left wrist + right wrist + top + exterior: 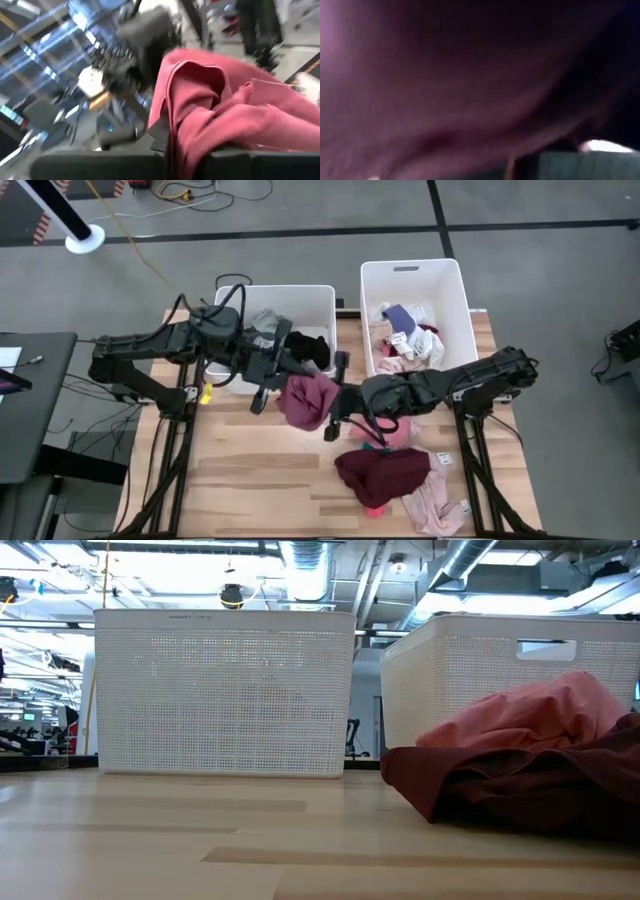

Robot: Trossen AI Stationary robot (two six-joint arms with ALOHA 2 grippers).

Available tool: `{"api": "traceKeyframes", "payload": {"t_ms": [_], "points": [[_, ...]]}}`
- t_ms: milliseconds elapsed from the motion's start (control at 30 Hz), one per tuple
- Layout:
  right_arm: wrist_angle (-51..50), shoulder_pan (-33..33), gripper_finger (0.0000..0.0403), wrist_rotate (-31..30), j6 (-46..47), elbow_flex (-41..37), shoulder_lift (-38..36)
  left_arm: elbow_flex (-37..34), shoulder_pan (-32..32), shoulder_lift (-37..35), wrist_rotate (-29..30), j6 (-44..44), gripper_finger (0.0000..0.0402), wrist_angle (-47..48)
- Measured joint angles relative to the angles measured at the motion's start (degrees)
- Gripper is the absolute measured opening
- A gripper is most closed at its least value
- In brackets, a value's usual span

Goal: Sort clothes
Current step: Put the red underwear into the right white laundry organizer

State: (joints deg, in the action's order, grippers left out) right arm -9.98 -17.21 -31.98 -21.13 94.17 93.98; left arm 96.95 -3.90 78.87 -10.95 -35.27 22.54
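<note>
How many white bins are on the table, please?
2: the left bin at the far edge behind the left arm, and the right bin beside it.

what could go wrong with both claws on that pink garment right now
Both the left claw and the right claw pinch the pink garment in mid-air, so pulling apart could stretch it or tear it free. It hangs high, clear of the maroon garment on the table.

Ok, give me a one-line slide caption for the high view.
Both grippers, left and right, meet at a pink garment lifted between two white bins.
</note>
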Motion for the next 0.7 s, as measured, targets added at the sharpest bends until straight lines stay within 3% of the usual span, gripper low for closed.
{"api": "traceKeyframes", "payload": {"t_ms": [300,467,700], "points": [[-0.87,0.13,0.0001,-13.13,-1.86,0.0,-5.5,-0.04,0.39,-0.26,16.85,3.35,0.0152,7.32],[-1.04,0.13,0.0001,-18.74,-4.24,0.02,-9.89,-0.04,1.84,-0.25,17.83,7.11,0.019,11.0],[-5.59,0.48,0.0,-28.45,-5.89,0.02,-15.7,-0.07,2.46,-0.24,17.81,10.54,0.0201,14.72]]}}
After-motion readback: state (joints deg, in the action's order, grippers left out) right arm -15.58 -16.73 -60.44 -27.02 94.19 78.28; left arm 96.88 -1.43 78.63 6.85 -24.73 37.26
